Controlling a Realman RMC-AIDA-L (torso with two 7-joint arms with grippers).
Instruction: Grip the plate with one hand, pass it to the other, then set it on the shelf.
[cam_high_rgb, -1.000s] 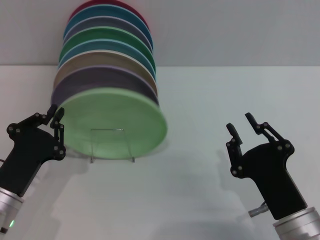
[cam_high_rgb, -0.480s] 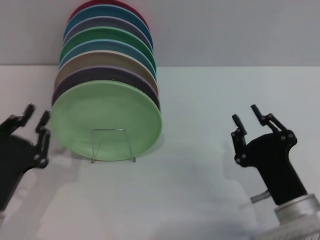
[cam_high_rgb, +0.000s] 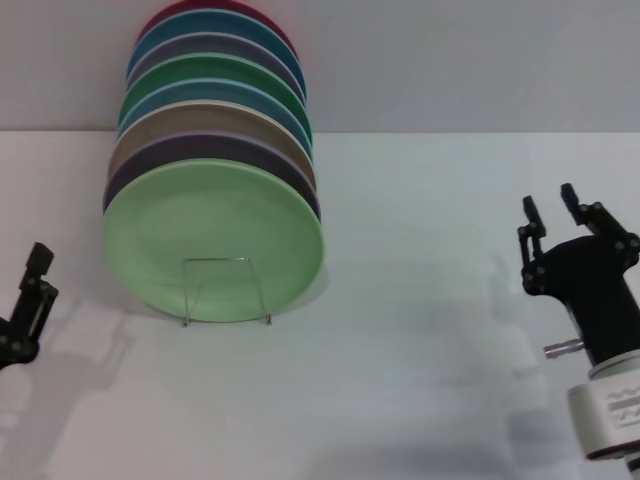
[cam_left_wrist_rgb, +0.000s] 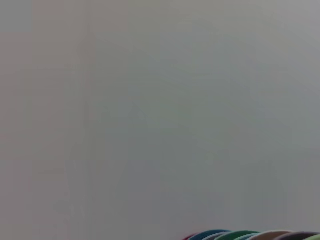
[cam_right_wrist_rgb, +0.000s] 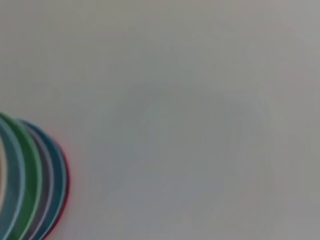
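Left black two-fingered pincer (cam_high_rgb: 35, 275) sits well left of the thin clear wire shelf (cam_high_rgb: 226, 291), fingers parted, holding nothing. Right black pincer (cam_high_rgb: 560, 215) hangs well right of the shelf, partly open, holding nothing. On the white worktop (cam_high_rgb: 400, 380), the large round pale mint-green plate (cam_high_rgb: 213, 240) stands in that shelf, fronting a row of coloured plates (cam_high_rgb: 215, 95) behind.

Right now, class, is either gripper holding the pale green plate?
No. The pale green plate stands in the rack, with the left gripper and the right gripper both well away from it.
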